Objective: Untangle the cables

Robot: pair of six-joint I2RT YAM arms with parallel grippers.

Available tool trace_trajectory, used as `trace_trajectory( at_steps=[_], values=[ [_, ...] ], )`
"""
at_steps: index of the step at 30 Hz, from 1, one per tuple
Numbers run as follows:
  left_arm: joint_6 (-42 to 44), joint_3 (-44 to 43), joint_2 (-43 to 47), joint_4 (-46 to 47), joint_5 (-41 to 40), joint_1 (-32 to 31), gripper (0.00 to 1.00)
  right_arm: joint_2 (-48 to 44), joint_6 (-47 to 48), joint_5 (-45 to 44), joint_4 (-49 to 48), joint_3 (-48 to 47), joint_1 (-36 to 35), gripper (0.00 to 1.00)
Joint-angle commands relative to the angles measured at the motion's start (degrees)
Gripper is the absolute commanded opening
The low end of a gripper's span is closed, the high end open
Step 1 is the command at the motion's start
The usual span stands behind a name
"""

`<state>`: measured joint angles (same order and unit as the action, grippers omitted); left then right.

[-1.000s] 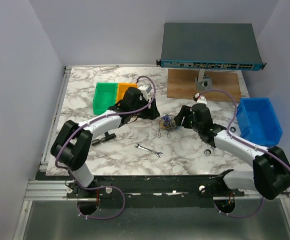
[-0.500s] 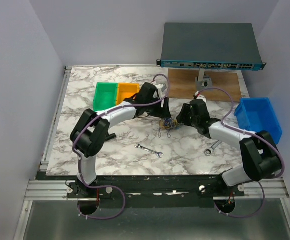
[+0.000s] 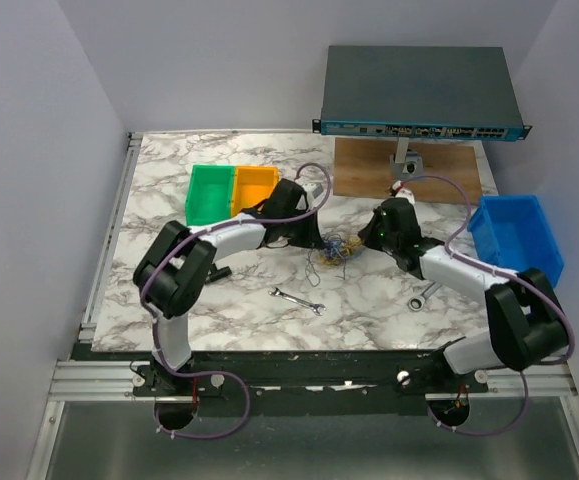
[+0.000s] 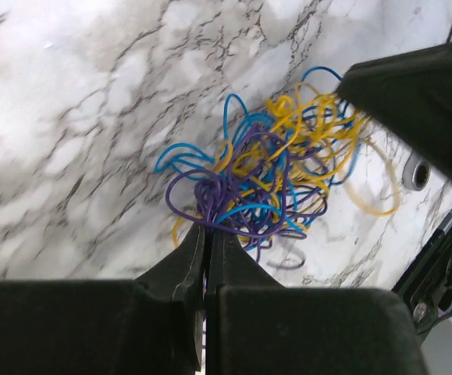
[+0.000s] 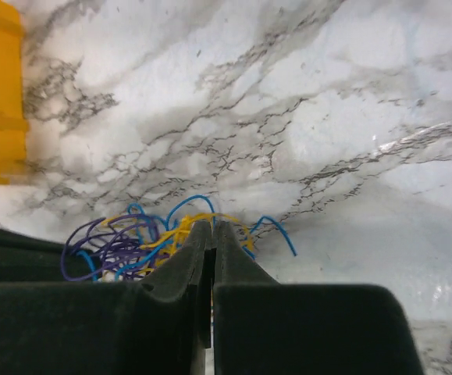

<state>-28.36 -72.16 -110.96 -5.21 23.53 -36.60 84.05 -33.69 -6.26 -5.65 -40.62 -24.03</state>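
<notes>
At the left of the counter (image 3: pixel 159 180) sit a green bin (image 3: pixel 207 193) and an orange bin (image 3: pixel 252 184), both well apart from the work. Next comes the left gripper (image 3: pixel 318 239). In its wrist view the left gripper (image 4: pixel 205 234) is clenched, jaws pressed flat together, with purple loops caught right at the tips. The cables (image 3: pixel 337 248) lie just beside it at 3 o'clock in the overhead view, a small knot of blue, yellow and purple strands resting on the marble mid-counter, with a wrench (image 3: pixel 299 300) lying apart at about 7 o'clock from them. Seen from the left wrist, the cables (image 4: pixel 266 186) stretch from the left fingertips toward 2 o'clock, straight at the other arm, so the clump's long axis runs along the line joining the two grippers. The right gripper (image 3: pixel 365 240) meets the knot from the opposite end, with the cables at its 9 o'clock. Its wrist view shows the right gripper (image 5: pixel 211 228) also clamped tight, with yellow strands of the cables (image 5: pixel 151 238) at the tips. Neither arm is nearer, since each touches its own end. Drawing the ends apart toward 9 and 3 o'clock therefore looks like the natural next pull, though strands this fine may simply tighten the knot.
</notes>
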Motion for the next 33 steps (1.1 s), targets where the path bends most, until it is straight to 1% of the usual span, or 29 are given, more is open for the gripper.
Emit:
trace_trajectory(
  at_steps=[1, 5, 6, 9, 12, 16, 19, 20, 21, 23, 25, 26, 27, 29, 30, 33],
  values=[
    [-1.67, 10.61, 13.02, 8.99, -4.71, 3.16, 0.00, -7.13, -1.49, -8.99, 3.50, 1.51, 0.62, 0.00],
    [-5.17, 22.40, 22.71, 17.01, -6.84, 7.24, 0.00, -14.75, -5.04, -18.56, 5.56, 3.66, 1.72, 0.01],
    [-6.34, 24.68, 24.52, 18.44, -6.91, 8.41, 0.00, -16.43, -5.75, -20.79, 7.53, 4.09, 2.02, 0.01],
    [-9.20, 31.54, 29.83, 21.63, -7.99, 12.32, 0.00, -19.36, -9.10, -26.98, 11.50, 4.35, 2.82, 0.01],
    [-11.15, 36.46, 34.15, 23.00, -10.85, 14.89, 0.00, -20.54, -12.18, -30.30, 14.56, 4.58, 3.68, 0.01],
    [-12.77, 40.30, 39.05, 21.46, -16.83, 16.01, 0.00, -20.58, -16.34, -30.92, 17.26, 5.05, 4.55, 0.01],
    [-11.38, 39.68, 39.49, 19.64, -16.27, 16.21, 0.00, -20.01, -15.72, -29.05, 16.86, 5.37, 4.84, 0.01],
    [-10.14, 38.91, 38.87, 19.69, -14.02, 16.21, 0.00, -19.88, -13.23, -26.73, 15.06, 5.57, 4.92, 0.01],
    [-8.34, 38.00, 38.11, 19.70, -11.28, 16.00, 0.00, -19.60, -8.65, -22.51, 12.26, 5.79, 4.92, 0.01],
    [-6.26, 35.40, 35.74, 17.31, -7.58, 15.06, 0.00, -18.80, -4.25, -15.55, 11.37, 5.03, 4.83, 0.12],
    [-4.58, 33.51, 33.55, 15.78, -4.92, 13.64, 0.00, -18.31, 0.48, -7.75, 9.85, 4.75, 4.85, 0.44],
    [-4.31, 33.03, 32.70, 15.34, -4.50, 13.02, 0.00, -18.33, 1.43, -5.35, 9.49, 4.91, 4.87, 0.62],
    [-4.17, 32.69, 32.14, 14.99, -4.23, 12.43, 0.00, -18.46, 2.39, -2.31, 8.79, 5.14, 4.87, 0.69],
    [-4.16, 32.44, 31.44, 14.56, -3.94, 11.59, 0.00, -18.68, 4.88, 4.05, 7.05, 5.80, 4.80, 0.74],
    [-4.16, 32.37, 31.20, 14.30, -3.73, 11.32, 0.00, -18.56, 4.91, 5.69, 7.13, 5.65, 4.81, 0.74],
    [-3.92, 32.02, 31.52, 12.60, -4.64, 10.85, 0.04, -17.53, 5.27, 13.09, 6.78, 5.35, 4.78, 0.71]
  ],
)
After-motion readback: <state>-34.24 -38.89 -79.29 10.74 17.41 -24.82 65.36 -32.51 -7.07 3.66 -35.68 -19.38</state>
